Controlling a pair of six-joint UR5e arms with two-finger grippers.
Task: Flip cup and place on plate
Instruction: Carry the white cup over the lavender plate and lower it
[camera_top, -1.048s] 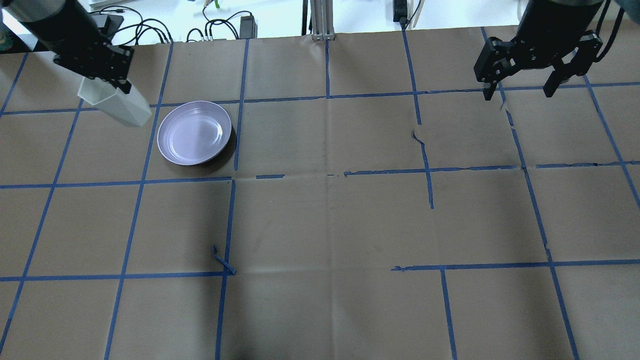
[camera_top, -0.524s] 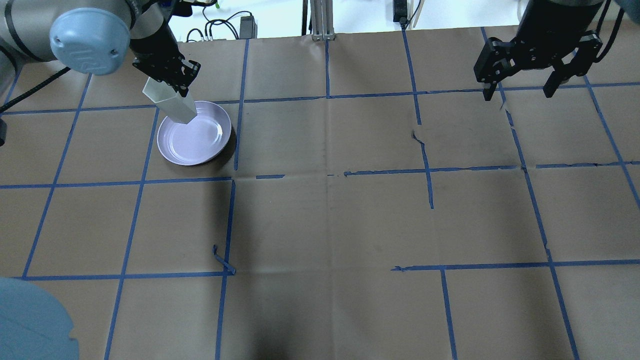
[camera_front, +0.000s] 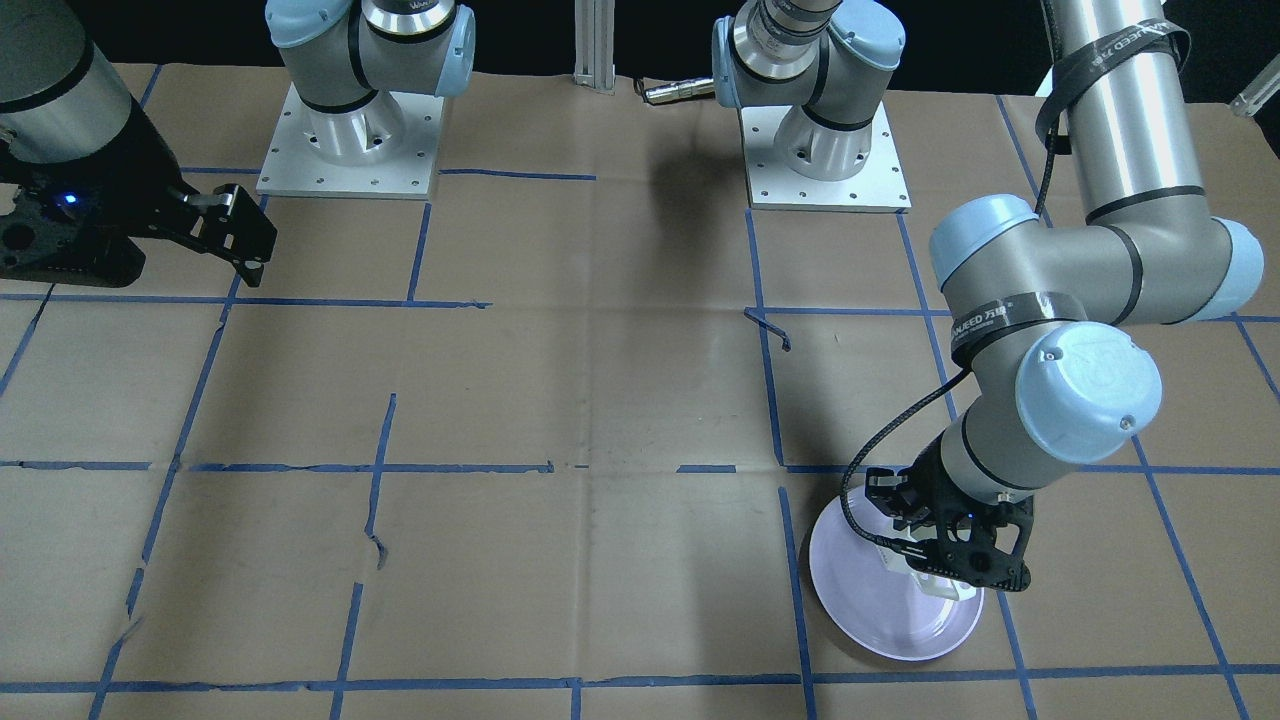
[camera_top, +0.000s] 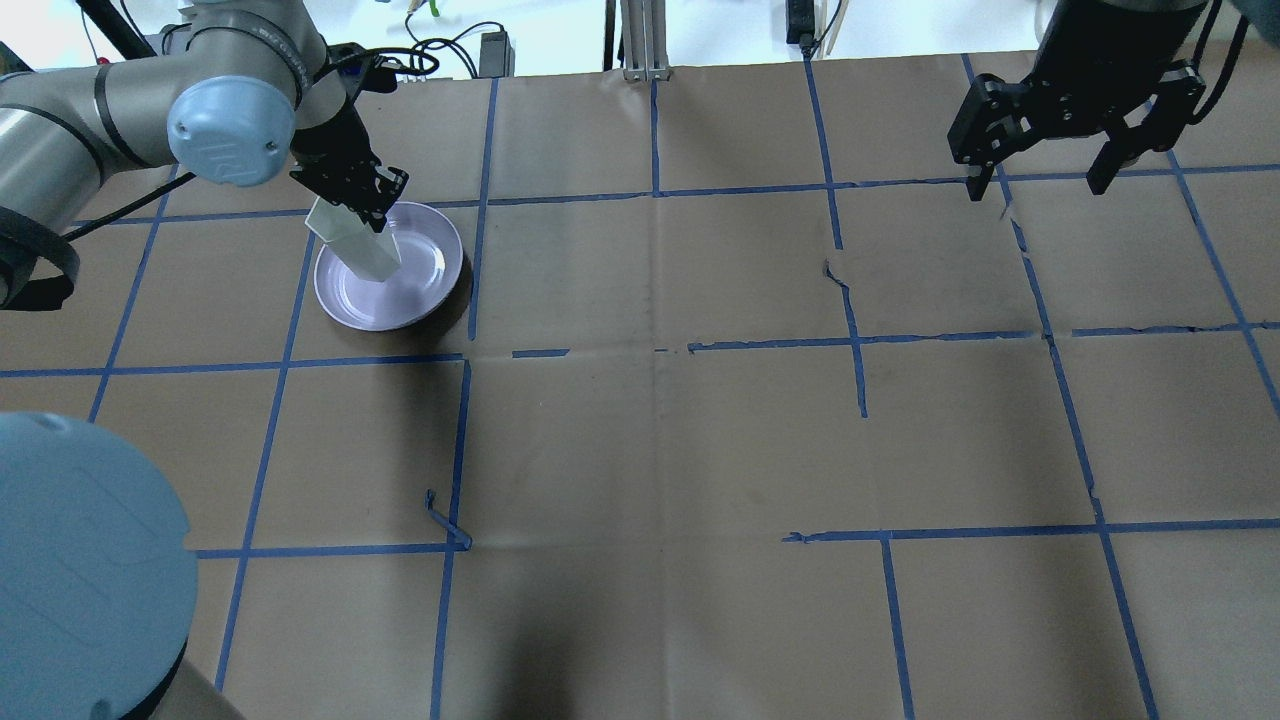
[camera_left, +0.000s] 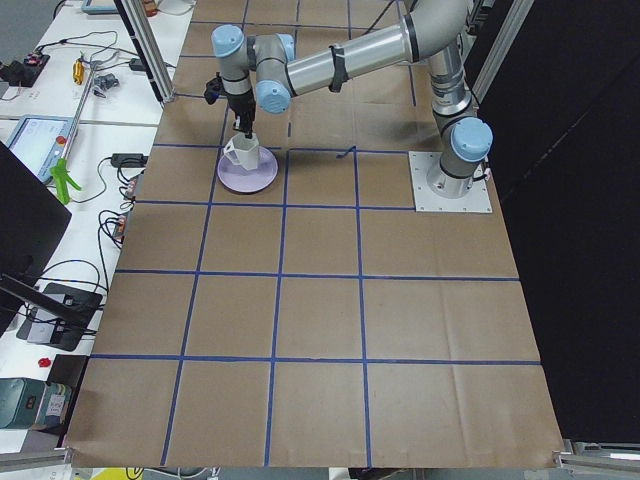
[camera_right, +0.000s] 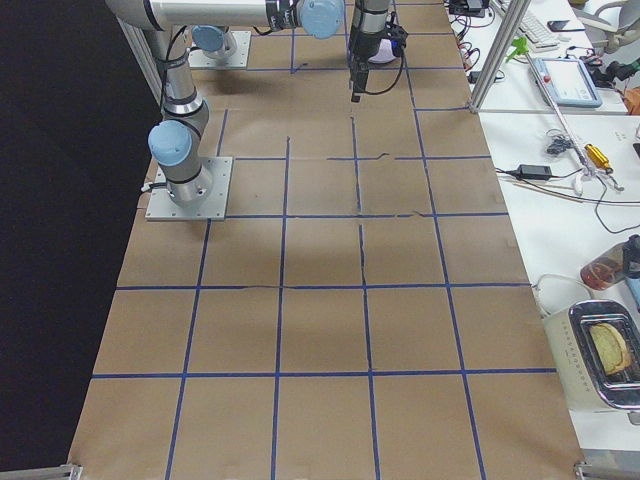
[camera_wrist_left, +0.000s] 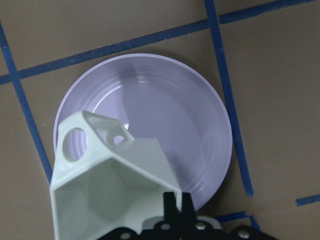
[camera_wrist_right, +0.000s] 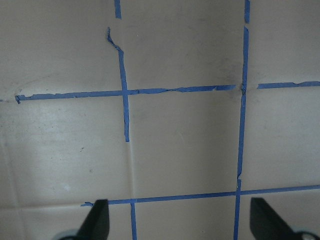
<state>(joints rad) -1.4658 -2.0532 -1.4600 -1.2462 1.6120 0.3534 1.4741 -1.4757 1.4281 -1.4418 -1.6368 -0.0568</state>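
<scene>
Cup (camera_top: 356, 246) upright, mouth up, rim wall pinched by left claw (camera_top: 352, 203) over plate (camera_top: 428, 292) for set-down; right claw (camera_top: 1040, 185) spread, idle.

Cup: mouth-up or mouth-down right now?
Mouth-up: the left wrist view looks straight into the cup, its rim pinched by the left gripper over the plate. Whether its base touches the plate, cannot tell.
</scene>
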